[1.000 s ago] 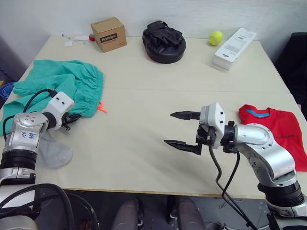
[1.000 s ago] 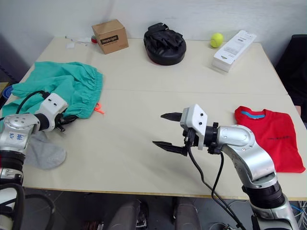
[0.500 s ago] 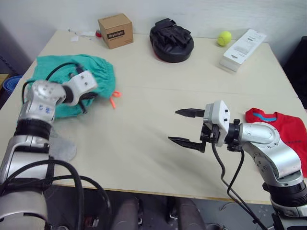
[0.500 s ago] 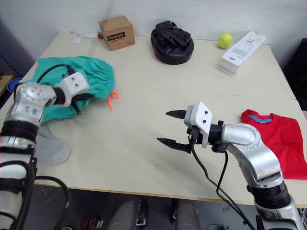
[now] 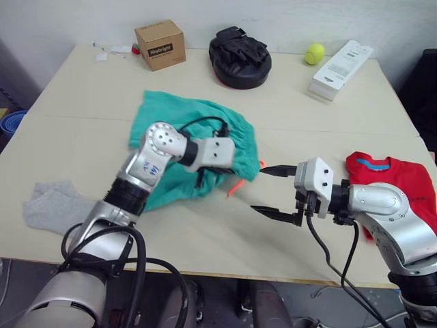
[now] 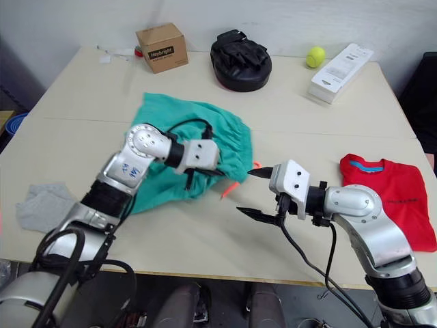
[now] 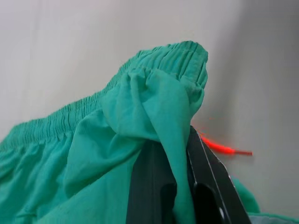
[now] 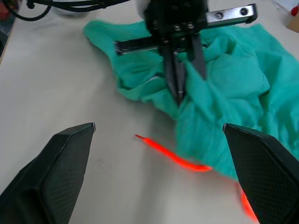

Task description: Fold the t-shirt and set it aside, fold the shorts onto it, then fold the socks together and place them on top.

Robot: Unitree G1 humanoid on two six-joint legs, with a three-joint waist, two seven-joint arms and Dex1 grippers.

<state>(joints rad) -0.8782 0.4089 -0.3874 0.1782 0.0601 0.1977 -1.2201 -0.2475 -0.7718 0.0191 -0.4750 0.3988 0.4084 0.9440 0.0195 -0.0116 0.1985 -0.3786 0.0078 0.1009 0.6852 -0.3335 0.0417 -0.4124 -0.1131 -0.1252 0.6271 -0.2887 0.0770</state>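
Left hand (image 5: 235, 172) pinching shorts (image 5: 184, 143) mid-tabletop; right hand (image 5: 272, 191) wide open, empty. Thin pinch, could slip loose.

Pale beige tabletop (image 5: 82, 130) with a seam across it, plain white wall (image 5: 82, 17) behind, dark floor below the front edge, even light.
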